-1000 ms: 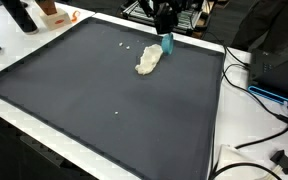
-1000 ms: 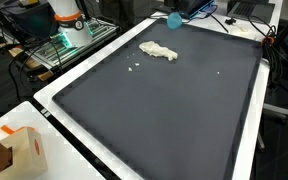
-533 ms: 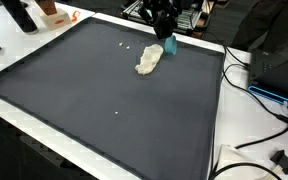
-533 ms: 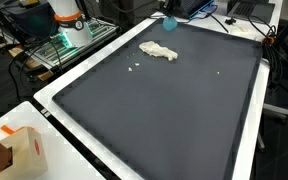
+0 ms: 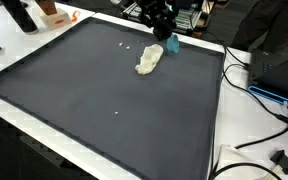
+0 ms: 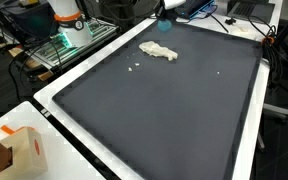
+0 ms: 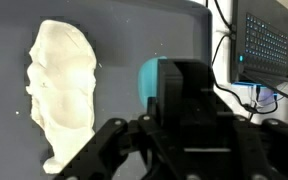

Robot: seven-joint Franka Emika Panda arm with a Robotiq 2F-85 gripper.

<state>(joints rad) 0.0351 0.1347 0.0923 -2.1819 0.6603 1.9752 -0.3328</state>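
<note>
**A:** Where is the black claw?

**B:** At the far edge of the dark grey matted table, holding the small round teal plastic piece. In the wrist view the piece is half hidden behind the claw's body.

**A:** Does it have hold of the piece?

**B:** Yes. The fingers are a dark blur in the wrist view, but in both exterior views the piece moves along with the claw. The piece hangs above the table.

**A:** What lies around it?

**B:** 1 white crumpled lump of soft material, perhaps dough or clay, lies just beside the piece on its left and nearer side. In the wrist view a narrow strip of table shows between the 2, so they are apart. A few tiny white crumbs sit further left.

**A:** How would the piece handle?

**B:** I'd judge it light and stiff, with smooth sides that could slip under a skewed pinch. The best hold is across 2 opposite sides, about mid-height, with the pads square. The lump is soft and close on 1 side, so a finger could easily snag it.
</note>
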